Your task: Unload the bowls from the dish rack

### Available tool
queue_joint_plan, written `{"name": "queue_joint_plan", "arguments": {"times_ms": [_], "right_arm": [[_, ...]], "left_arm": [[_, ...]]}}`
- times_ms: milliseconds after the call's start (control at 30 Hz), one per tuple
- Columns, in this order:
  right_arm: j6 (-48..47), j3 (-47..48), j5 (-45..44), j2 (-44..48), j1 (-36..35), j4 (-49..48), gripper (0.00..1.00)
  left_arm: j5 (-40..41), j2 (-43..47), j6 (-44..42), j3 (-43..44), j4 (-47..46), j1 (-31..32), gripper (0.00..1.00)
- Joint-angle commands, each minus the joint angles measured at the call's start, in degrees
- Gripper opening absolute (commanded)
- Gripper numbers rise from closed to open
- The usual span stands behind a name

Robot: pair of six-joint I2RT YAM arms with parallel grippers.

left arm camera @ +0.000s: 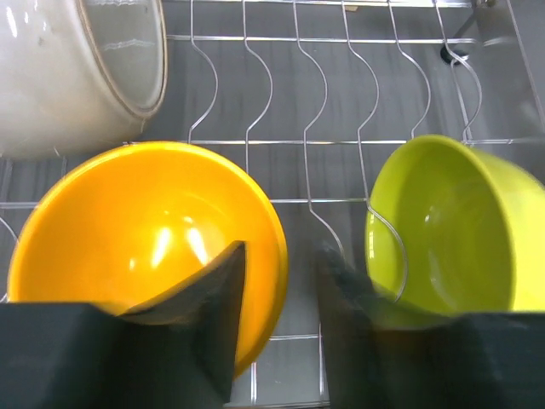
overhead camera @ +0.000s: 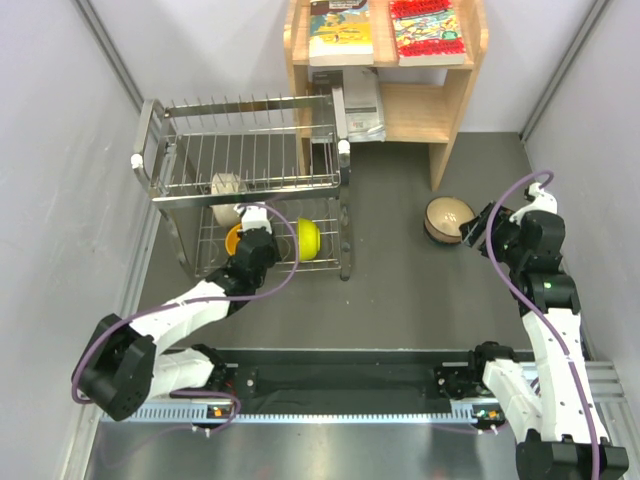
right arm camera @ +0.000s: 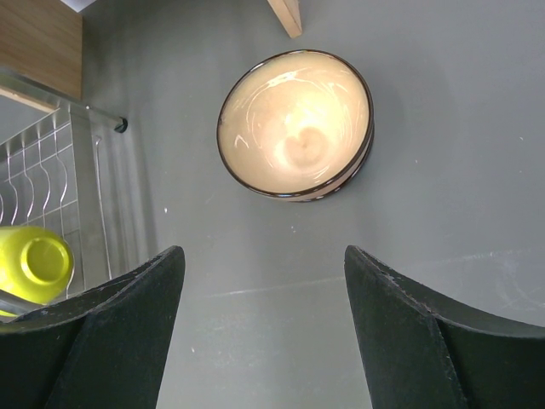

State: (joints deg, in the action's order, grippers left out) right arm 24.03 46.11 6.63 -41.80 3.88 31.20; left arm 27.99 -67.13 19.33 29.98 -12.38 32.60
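The steel wire dish rack [overhead camera: 250,150] stands at the back left. On its lower tier lie an orange bowl [left arm camera: 145,230], a yellow-green bowl [left arm camera: 451,230] and a cream-white bowl [left arm camera: 77,77]. My left gripper [left arm camera: 283,251] is open and reaches into the lower tier [overhead camera: 250,245]. Its jaws straddle the orange bowl's right rim, one finger inside and one outside, with a gap at the outer finger. A pinkish-brown bowl [right arm camera: 294,123] with a pale inside sits upright on the table [overhead camera: 447,218]. My right gripper [right arm camera: 264,256] is open and empty just to the right of it. The teal-blue bowl is out of view.
A wooden bookshelf [overhead camera: 440,100] with books on top stands behind the pinkish-brown bowl, with its leg close to that bowl. The rack's right side [right arm camera: 51,162] and the yellow-green bowl [right arm camera: 34,264] show at the left of the right wrist view. Grey walls enclose both sides.
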Motion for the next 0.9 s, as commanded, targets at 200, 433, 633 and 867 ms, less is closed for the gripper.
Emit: {"name": "queue_joint_plan", "arguments": {"times_ms": [200, 433, 633, 867], "right_arm": [[-0.2, 0.0, 0.4, 1.5, 0.0, -2.3, 0.76], [-0.2, 0.2, 0.5, 0.9, 0.0, -2.6, 0.76], [-0.3, -0.3, 0.2, 1.1, 0.0, -2.6, 0.76], [-0.2, -0.7, 0.1, 1.0, 0.0, -2.9, 0.75]], "left_arm": [[2.3, 1.0, 2.3, 6.9, 9.5, -0.3, 0.62], [0.5, -1.8, 3.3, 9.8, 14.7, -0.3, 0.58], [-0.4, -5.0, 4.0, 10.5, 15.6, -0.3, 0.55], [0.5, -7.0, 5.8, 9.7, 15.6, -0.5, 0.49]]}}
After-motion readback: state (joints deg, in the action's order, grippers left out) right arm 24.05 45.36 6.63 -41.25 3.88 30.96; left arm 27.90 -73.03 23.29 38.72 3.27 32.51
